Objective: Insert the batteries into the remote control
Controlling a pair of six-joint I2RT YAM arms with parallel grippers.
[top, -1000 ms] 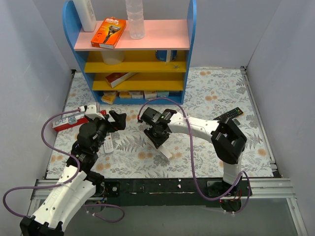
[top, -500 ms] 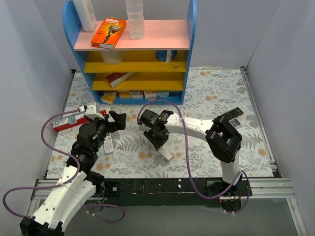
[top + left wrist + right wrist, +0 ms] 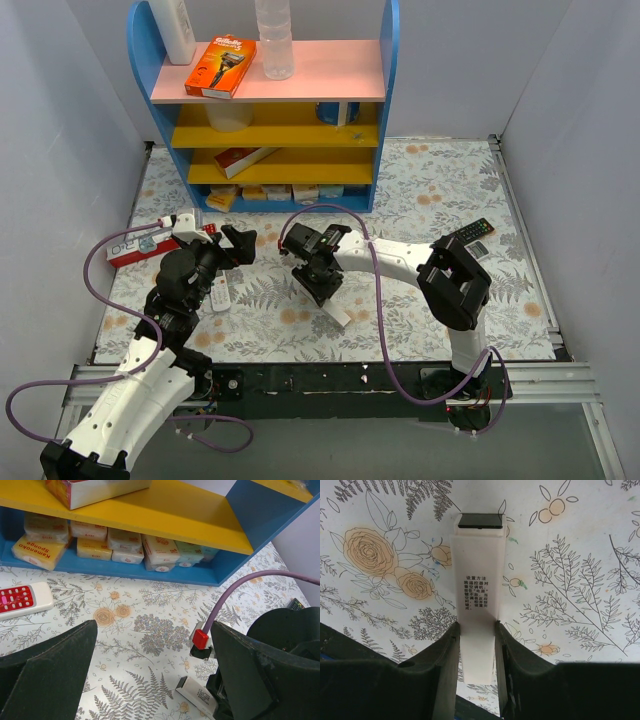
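The remote control [image 3: 478, 570] is a slim white bar, back side up, with printed text and a dark patch at its far end. My right gripper [image 3: 476, 627] is shut on its near part, with both fingers [image 3: 445, 670] against its long sides. In the top view the right gripper [image 3: 318, 281] is at the mat's middle and the remote's end [image 3: 336, 313] sticks out toward the near edge. My left gripper [image 3: 240, 245] is open and empty, to the left of it. The left wrist view shows the remote [image 3: 196, 694] past my open left gripper [image 3: 154, 630]. No batteries are in view.
A blue and yellow shelf [image 3: 290, 165] stands at the back with boxes and sponges. A short white remote with red buttons [image 3: 220, 296] and a red and white box [image 3: 145, 243] lie at the left. A black remote [image 3: 470, 233] lies at the right. Purple cables [image 3: 340, 207] arc above the mat.
The right arm's elbow has drawn in toward the left and the right gripper has shifted slightly down with the remote in it. The left arm has not moved.
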